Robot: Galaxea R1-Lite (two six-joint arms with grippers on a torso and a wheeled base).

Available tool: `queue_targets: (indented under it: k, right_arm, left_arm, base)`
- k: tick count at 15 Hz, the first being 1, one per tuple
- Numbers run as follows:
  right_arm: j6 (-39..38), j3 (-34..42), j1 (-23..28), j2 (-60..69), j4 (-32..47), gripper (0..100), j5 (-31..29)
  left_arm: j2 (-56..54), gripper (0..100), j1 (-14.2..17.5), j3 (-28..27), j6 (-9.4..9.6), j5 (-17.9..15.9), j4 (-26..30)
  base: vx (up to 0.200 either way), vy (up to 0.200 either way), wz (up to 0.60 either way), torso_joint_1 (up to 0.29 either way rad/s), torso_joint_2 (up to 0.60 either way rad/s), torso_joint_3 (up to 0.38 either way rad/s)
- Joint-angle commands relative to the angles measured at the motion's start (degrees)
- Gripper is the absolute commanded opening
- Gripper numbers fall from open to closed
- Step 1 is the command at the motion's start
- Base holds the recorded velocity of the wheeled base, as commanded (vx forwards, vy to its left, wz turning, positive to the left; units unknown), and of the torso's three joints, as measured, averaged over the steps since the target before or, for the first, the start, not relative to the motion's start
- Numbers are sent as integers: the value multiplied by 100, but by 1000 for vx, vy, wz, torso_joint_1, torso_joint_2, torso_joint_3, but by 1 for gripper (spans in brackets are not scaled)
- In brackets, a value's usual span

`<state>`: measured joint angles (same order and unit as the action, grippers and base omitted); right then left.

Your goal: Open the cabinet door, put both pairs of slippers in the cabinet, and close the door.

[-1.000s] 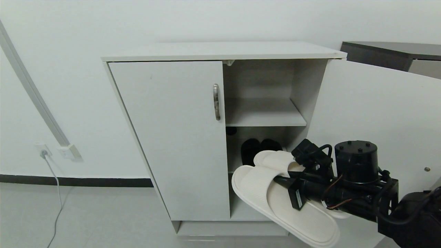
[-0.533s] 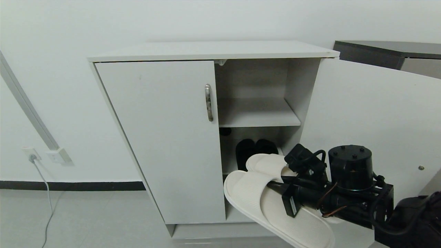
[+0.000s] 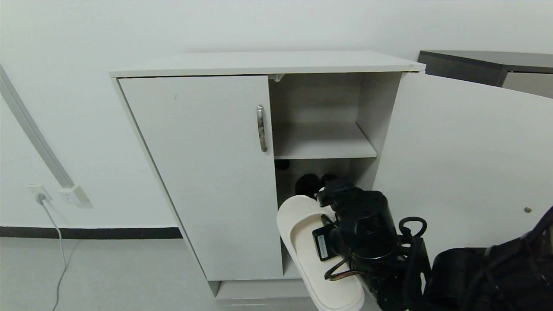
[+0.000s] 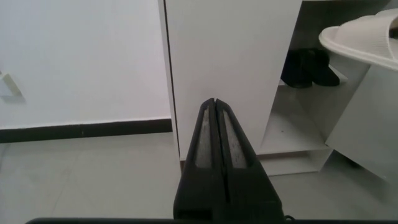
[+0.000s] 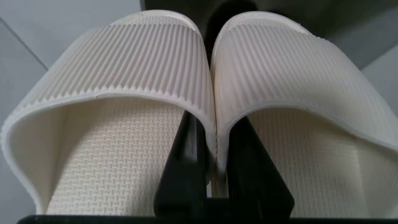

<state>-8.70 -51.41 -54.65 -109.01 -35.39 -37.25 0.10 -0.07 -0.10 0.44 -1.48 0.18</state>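
Observation:
The white cabinet [image 3: 268,62] has its left door [image 3: 207,172] closed and its right door [image 3: 458,164] swung wide open. A black pair of slippers [image 3: 309,185] lies on the lower shelf, and the left wrist view shows the black pair [image 4: 308,65] too. My right gripper [image 5: 214,127] is shut on the white pair of slippers [image 5: 205,68], pinching their adjoining sides together. The white slippers [image 3: 302,233] hang in front of the lower opening, toes toward the cabinet. My left gripper [image 4: 214,106] is shut and holds nothing, low and facing the closed door.
A metal handle [image 3: 260,128] runs down the closed door's edge. The upper shelf [image 3: 319,144] is bare. A wall socket with a cable [image 3: 39,198] sits at the lower left, under a grey conduit [image 3: 26,125]. A dark desk [image 3: 488,62] stands behind the open door.
The head camera shifted slightly at first. My right arm then swung left and turned, bringing the white slippers toes-first toward the lower opening. The black pair stayed put.

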Motion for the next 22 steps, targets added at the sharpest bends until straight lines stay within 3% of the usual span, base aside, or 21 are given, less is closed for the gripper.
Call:
queue_targets:
  k: [1, 3, 9, 18, 22]
  right_arm:
    - [-413, -774, -230, -103, 744, 0, -616]
    - [-879, -1354, -142, -138, 1386, 0, -880]
    - [-386, -2014, 446, -235, 1298, 0, -1038]
    - [-334, -2198, 570, -305, 1289, 0, -845]
    - [-299, -2312, 570, -305, 1315, 0, -792]
  left_arm:
    - [8, 0, -1, 1, 0, -2, -1]
    - [8, 0, -1, 1, 0, -2, -1]
    - [-1, 0, -1, 1, 0, -2, -9]
    - [8, 0, -1, 1, 0, -2, -1]
    - [8, 0, -1, 1, 0, -2, -1]
  base:
    - [0, 0, 0, 0, 0, 0]
    - [0, 0, 0, 0, 0, 0]
    - [0, 0, 0, 0, 0, 0]
    - [0, 0, 0, 0, 0, 0]
    - [200, 0, 0, -2, 2, 4]
